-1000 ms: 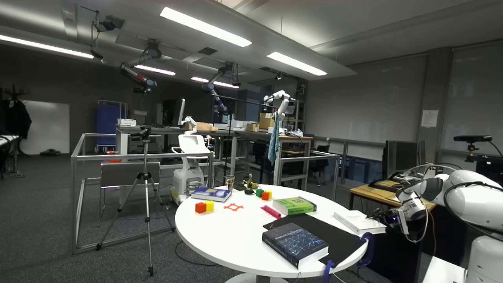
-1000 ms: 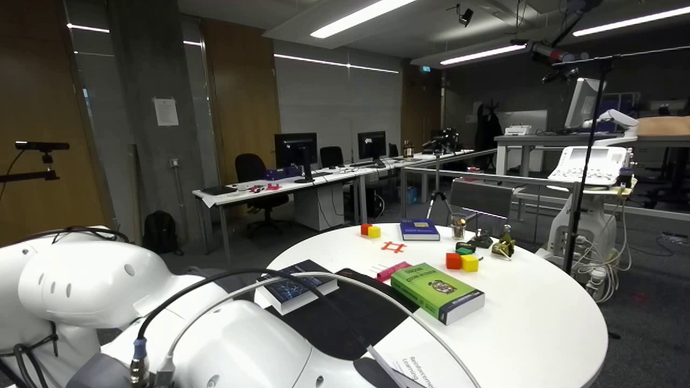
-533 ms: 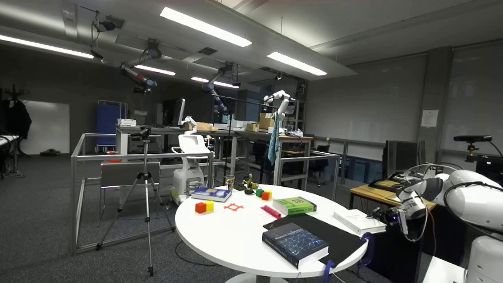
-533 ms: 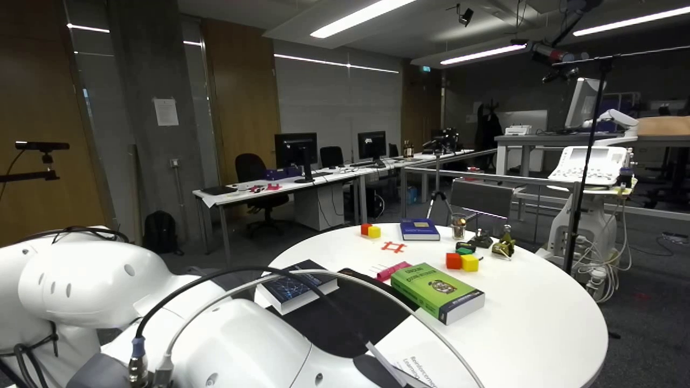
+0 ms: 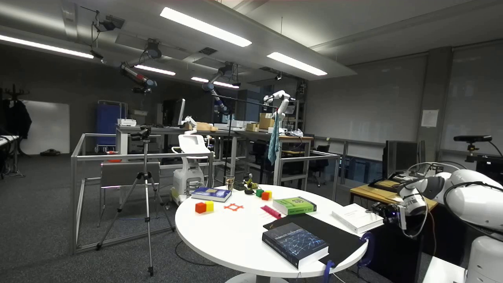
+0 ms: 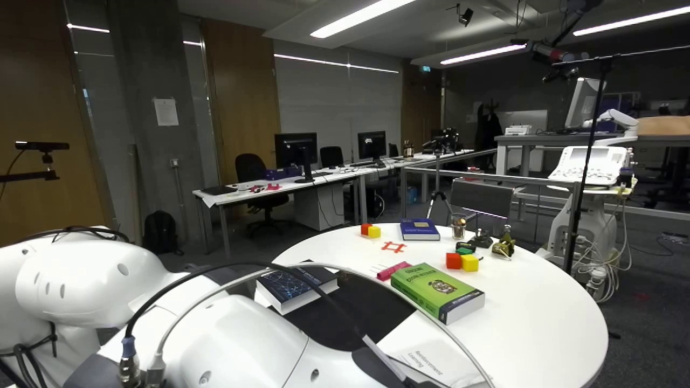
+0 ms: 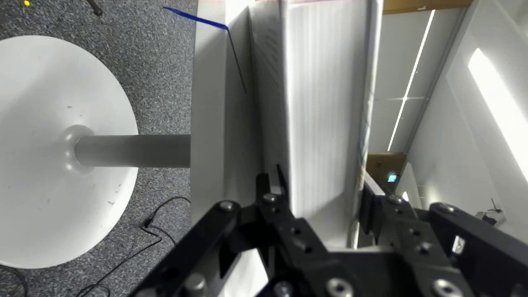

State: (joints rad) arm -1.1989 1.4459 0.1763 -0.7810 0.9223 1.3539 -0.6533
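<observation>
A thick white book lies at the near rim of the round table, its cover lettering legible in an exterior view. My gripper is shut on this book's end, one finger under it and the other over its upper cover. The wrist view shows the page block between the fingers. Part of the lower cover shows above the tabletop, so the held end is off the surface; I cannot tell whether the far end rests on it. Most of the gripper is out of frame in an exterior view.
A green book, a dark book and a black mat lie close by. Farther off are a pink roll, coloured cubes, a red lattice, a blue book and a glass. A purple clamp grips the rim.
Within the last half second my gripper and the white book have shifted slightly upward, and the book has tilted up a little. The other objects have stayed put.
</observation>
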